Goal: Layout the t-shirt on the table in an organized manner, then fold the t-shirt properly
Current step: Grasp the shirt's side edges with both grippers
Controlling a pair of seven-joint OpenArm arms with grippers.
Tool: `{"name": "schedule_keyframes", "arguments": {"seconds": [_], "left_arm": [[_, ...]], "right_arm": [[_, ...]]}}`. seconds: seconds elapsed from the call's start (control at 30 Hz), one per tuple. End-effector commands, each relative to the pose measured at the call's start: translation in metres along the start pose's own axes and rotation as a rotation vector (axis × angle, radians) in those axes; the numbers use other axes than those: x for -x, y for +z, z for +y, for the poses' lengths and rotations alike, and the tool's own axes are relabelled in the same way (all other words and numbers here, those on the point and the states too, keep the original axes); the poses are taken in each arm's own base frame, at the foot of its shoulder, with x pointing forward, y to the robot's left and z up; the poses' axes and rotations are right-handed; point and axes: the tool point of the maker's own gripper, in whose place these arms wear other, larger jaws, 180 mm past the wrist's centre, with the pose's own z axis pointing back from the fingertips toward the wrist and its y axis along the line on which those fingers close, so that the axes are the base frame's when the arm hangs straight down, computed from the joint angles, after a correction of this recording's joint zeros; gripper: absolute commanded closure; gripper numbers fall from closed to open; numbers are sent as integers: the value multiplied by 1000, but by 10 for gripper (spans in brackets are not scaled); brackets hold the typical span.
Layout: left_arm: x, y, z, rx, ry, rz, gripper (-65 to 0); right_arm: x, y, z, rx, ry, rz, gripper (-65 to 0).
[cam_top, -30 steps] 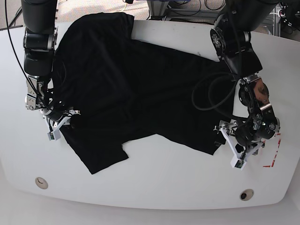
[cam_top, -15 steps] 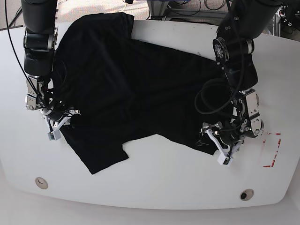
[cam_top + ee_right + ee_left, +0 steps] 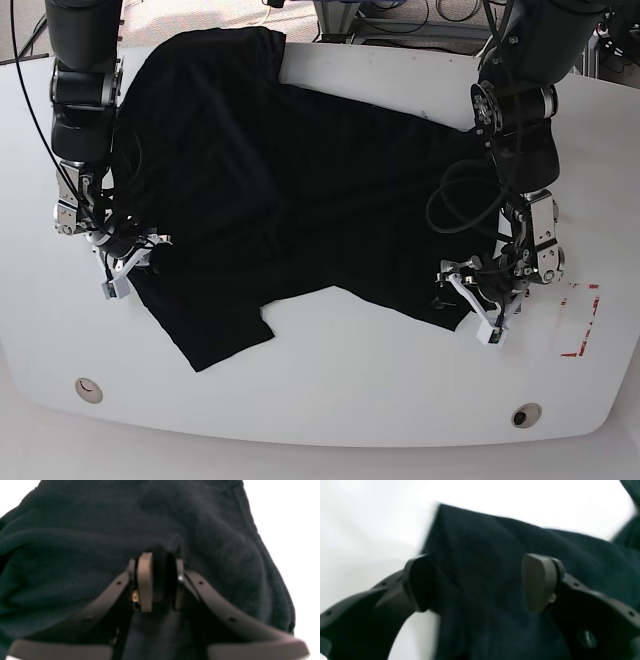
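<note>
Over the white desk (image 3: pixel 330 400): right gripper (image 3: pixel 128 262) pinching black t-shirt (image 3: pixel 290 200) edge, left gripper (image 3: pixel 478 300) spread astride hem corner, probably for flattening.

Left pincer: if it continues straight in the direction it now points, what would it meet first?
Most likely the t-shirt: the open left pincer points at its corner, black cloth lying between the fingers. Depth is blurred.

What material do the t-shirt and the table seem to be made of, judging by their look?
The t-shirt: soft black knitted cloth, probably cotton; it lies in limp folds and looks matte and slightly fuzzy in the right wrist view. The table: a hard, smooth white top, perhaps laminate or plastic; it has an even surface with a faint sheen and rounded corners. The exact material cannot be told.
</note>
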Motion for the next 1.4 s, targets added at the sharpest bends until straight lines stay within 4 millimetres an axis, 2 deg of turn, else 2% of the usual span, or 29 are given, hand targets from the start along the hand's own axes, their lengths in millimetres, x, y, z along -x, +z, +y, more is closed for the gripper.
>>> {"name": "schedule_keyframes", "arguments": {"seconds": [0.0,0.07,0.3,0.63,0.73,0.9,1.03,1.23,1.37], "left_arm": [[-31,8,10,-23,-13,-75,-508],[-29,8,15,-33,-17,-63,-508],[-4,-4,6,-5,-44,28,-508],[3,-6,1,6,-48,41,-496],[9,-8,-3,13,-43,50,-399],[10,-9,-5,16,-41,51,-146],[10,-9,-5,15,-40,49,-15],[3,-7,-4,10,-45,30,0],[-27,4,-2,-15,-89,-48,0]], "right_arm": [[12,3,-7,26,29,81,-124],[12,3,-7,26,29,81,-124],[12,3,-7,26,29,81,-124],[12,3,-7,25,29,80,-124],[12,3,-7,25,28,79,-124],[11,3,-7,26,26,77,-124],[11,3,-7,26,26,77,-124],[13,3,-7,26,25,80,-122],[18,4,-8,26,22,89,-122]]}}
